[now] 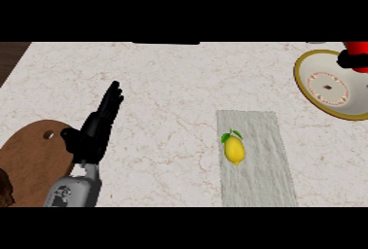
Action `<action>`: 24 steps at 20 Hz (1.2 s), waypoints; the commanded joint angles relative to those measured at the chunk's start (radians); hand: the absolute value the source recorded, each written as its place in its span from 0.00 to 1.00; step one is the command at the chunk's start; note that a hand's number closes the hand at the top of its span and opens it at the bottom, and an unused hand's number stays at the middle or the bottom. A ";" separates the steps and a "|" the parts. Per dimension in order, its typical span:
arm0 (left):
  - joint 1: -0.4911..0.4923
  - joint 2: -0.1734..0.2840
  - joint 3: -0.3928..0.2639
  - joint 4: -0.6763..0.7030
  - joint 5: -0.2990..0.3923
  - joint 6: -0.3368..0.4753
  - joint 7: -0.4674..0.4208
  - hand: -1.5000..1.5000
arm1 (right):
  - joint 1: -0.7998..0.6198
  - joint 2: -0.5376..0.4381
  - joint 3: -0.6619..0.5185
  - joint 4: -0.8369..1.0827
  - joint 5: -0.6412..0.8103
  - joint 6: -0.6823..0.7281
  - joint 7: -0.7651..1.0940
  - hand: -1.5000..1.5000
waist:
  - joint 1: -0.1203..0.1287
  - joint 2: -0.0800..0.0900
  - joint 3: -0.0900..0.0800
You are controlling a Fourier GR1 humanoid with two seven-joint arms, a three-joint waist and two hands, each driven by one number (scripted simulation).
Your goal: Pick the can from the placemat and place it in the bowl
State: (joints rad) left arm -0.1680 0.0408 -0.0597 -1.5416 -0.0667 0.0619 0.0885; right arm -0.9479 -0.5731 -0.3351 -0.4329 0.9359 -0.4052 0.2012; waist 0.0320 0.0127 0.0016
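Observation:
A red can (357, 50) shows at the right edge, over the far rim of the white, gold-rimmed bowl (310, 90), and is partly cut off by the view. Dark fingers (348, 60) of my right hand curl across the can; the rest of that hand and its arm lie outside the view. The grey placemat (266, 180) lies at lower centre-right with a yellow lemon (234, 151) on it and no can. My left hand (97, 129) rests open at the left, fingers pointing up, far from the placemat and the bowl.
A round wooden cutting board (28, 160) lies at the lower left, partly under my left forearm. A dark brown object (4, 187) shows at the left edge. The marble counter (173, 87) spreads between the board and the placemat.

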 commanded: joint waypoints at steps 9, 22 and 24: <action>0.002 0.011 0.004 -0.018 0.002 -0.013 0.024 0.50 | 0.017 -0.051 -0.191 0.159 -0.236 0.165 -0.304 0.00 | 0.007 0.002 0.001; 0.042 0.005 0.000 -0.061 -0.007 0.001 0.049 0.50 | 0.090 -0.074 -0.370 0.058 -0.484 0.137 -0.515 0.00 | -0.023 -0.012 0.000; 0.011 -0.020 0.003 0.004 -0.014 0.019 0.025 0.50 | 0.078 -0.052 -0.364 0.030 -0.512 0.166 -0.479 0.00 | -0.031 -0.013 -0.001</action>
State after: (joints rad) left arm -0.1672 0.0457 -0.0400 -1.5429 -0.0604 0.0554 0.1067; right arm -0.8988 -0.6246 -0.6709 -0.3685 0.4919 -0.2935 -0.2769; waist 0.0137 0.0043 0.0010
